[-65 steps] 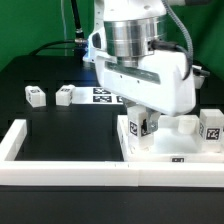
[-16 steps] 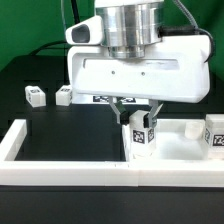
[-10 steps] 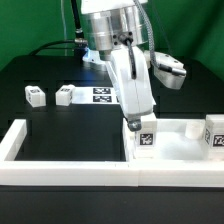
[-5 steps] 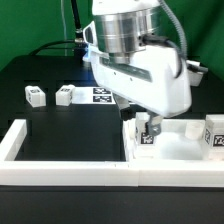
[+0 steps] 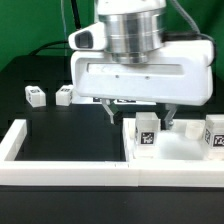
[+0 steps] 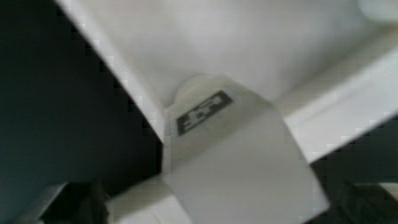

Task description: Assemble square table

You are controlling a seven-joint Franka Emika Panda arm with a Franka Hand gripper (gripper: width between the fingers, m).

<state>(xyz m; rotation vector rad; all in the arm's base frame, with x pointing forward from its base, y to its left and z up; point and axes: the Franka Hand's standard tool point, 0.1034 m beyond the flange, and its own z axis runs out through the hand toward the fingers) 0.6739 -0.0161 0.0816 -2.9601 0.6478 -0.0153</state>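
Observation:
The square table's white slab (image 5: 185,152) lies at the exterior view's right, against the front wall. A white tagged leg block (image 5: 147,131) stands upright on the slab's near left corner. My gripper (image 5: 139,113) hangs just above it, open, with one finger (image 5: 108,112) on each side of the leg and clear gaps between. In the wrist view the leg (image 6: 222,150) fills the middle and shows a tag. The dark fingertips (image 6: 71,203) sit apart at the corners of that view, and the slab (image 6: 267,40) lies behind. Another leg block (image 5: 214,130) stands on the slab's right.
Two more leg blocks (image 5: 36,95) (image 5: 65,95) lie on the black table at the exterior view's left. The marker board (image 5: 101,95) lies behind the gripper. The white U-shaped border wall (image 5: 60,171) runs along the front and left.
The hand turned about the upright leg while shut on it. The fingers have now spread apart and let the leg go. The leg stays standing on the slab.

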